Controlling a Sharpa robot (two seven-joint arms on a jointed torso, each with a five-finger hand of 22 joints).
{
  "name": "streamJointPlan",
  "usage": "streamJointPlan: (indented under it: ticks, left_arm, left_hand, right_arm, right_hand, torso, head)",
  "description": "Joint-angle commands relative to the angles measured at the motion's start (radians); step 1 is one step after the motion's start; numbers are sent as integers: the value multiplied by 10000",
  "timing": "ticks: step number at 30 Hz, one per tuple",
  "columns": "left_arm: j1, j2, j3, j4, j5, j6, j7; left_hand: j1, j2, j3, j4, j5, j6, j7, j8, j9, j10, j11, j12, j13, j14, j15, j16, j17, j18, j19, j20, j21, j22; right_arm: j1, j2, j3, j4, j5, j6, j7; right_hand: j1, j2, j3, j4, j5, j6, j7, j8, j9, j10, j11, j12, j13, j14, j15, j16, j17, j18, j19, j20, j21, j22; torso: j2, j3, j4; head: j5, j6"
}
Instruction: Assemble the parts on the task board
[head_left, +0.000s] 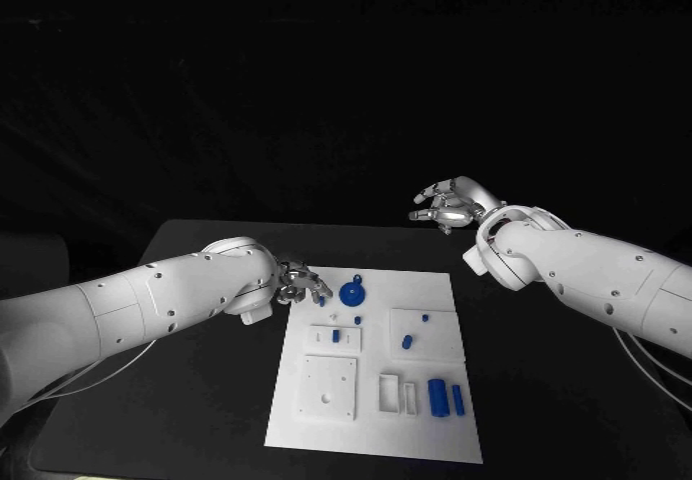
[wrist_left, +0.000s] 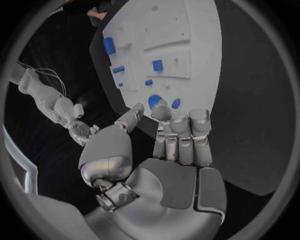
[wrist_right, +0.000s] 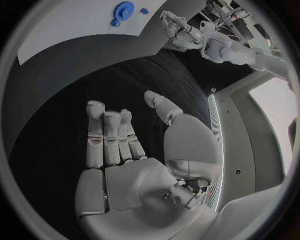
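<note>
Left hand (head_left: 300, 284) hovers at the task board's (head_left: 325, 420) far-left corner, fingers apart and holding nothing; the left wrist view confirms an empty palm with fingertips (wrist_left: 161, 113) poised just short of the round blue part (wrist_left: 154, 100). Right hand (head_left: 453, 205) is raised well beyond the board at about one o'clock from its centre, fingers loosely spread, also empty, as the right wrist view (wrist_right: 134, 165) shows.

In the head view the round blue part (head_left: 355, 293) sits near the board's far edge at roughly twelve o'clock. A small blue piece (head_left: 336, 336) stands in the left-centre block, two small pieces (head_left: 408, 341) lie at about two o'clock, and two blue cylinders (head_left: 437, 396) lie side by side at about five o'clock, beside an open white recess (head_left: 391, 392).

Judgement: the step in hand appears to be the left hand's approach to the round part; assembly looks barely begun, most parts lying loose. The next move calls for lowering the fingers around that part's rim and closing evenly, without nudging it off the board's edge. Which seat it belongs in cannot be told.
</note>
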Motion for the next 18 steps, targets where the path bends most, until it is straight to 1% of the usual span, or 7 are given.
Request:
streamJointPlan:
  ticks: [1,7,12,17,18]
  left_arm:
    - [13,145,9,-374,-46,277,296]
    - [42,542,9,-1220,-595,396,337]
    - [21,994,-2,-1930,-775,505,380]
    - [-119,1255,-4,-2313,-793,593,444]
    - [-130,1283,-3,-2352,-793,590,447]
  left_hand:
    - [101,-10,13,-41,-31,-178,100,-45,-36,-67,29,-101,-60,-25,44,-139,-50,159,-86,-771,-94,-54]
    - [121,-23,-13,-43,-30,-222,120,-63,-70,-67,47,-158,-102,-7,62,-223,-70,128,-96,-748,-155,-99]
    - [93,-72,-42,-9,-32,-237,127,-68,-88,-61,54,-180,-119,8,69,-256,-71,113,-93,-738,-179,-120]
    - [27,-134,-73,78,-36,-281,141,-85,-114,-68,68,-207,-136,16,81,-295,-65,96,-94,-729,-210,-144]
    - [14,-135,-76,99,-36,-284,142,-85,-117,-67,69,-209,-138,18,83,-299,-62,94,-93,-728,-213,-147]
  right_arm:
    - [-6,32,3,-8,-60,33,52]
    - [-6,53,3,-6,-60,40,49]
    - [-7,92,3,-18,-60,38,50]
    - [-8,116,3,-19,-60,43,50]
    - [-8,109,3,-3,-60,40,45]
  right_hand:
    - [-53,65,3,-53,74,-59,63,-16,-17,-21,-58,58,-18,70,-12,62,-12,832,-10,-50,58,180]
    - [-53,67,10,-49,105,-81,69,-28,-24,-22,-52,70,-35,72,-6,65,-17,832,-4,-53,58,180]
    - [-54,67,11,-47,112,-84,71,-29,-25,-20,-50,75,-40,72,-5,67,-18,832,0,-54,59,180]
    - [-56,70,12,-44,120,-87,73,-30,-26,-19,-49,80,-46,73,-3,68,-19,832,4,-56,61,179]
    - [-56,70,12,-43,121,-87,73,-30,-26,-19,-49,82,-47,73,-3,69,-19,832,5,-56,61,179]
  torso:
    - [11,5,1]
    - [10,23,-2]
    - [20,9,-18]
    - [44,8,-56]
    - [42,7,-47]
  head:
    - [20,23]
    - [36,32]
    - [52,47]
    - [57,43]
    - [50,42]
